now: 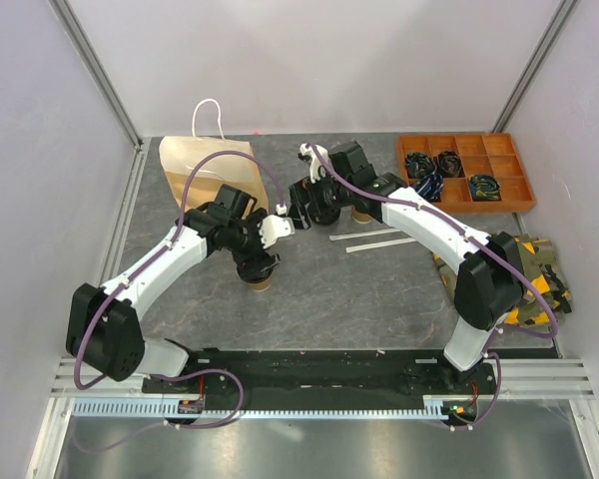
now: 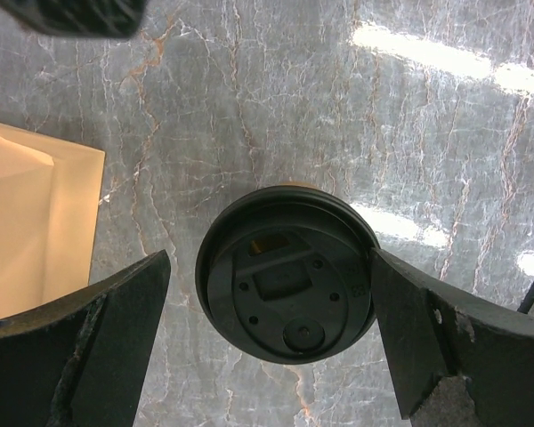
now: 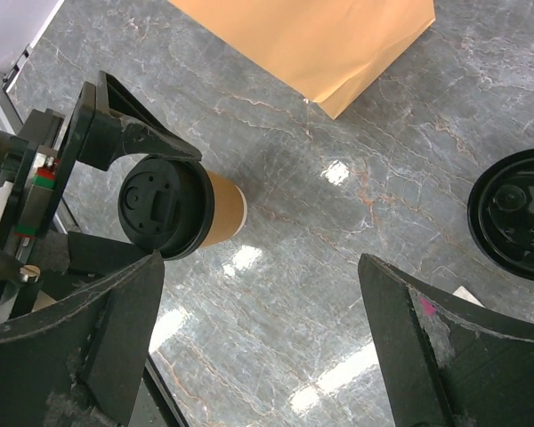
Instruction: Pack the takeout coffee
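Between our left fingers (image 2: 98, 338): lidded cup (image 2: 285, 276), upright on table (image 2: 249, 89); one finger at its lid's edge, the other just apart
Left gripper (image 2: 269, 258): spread wide; we see nothing clamped
Right gripper (image 3: 260, 260): spread wide, empty; second black lid (image 3: 513, 213) nearby

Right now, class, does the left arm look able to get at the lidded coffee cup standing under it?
Probably yes. The open left tool straddles the lidded coffee cup, a finger on each side of its black lid, with nothing between; the paper bag lies clear to one side.
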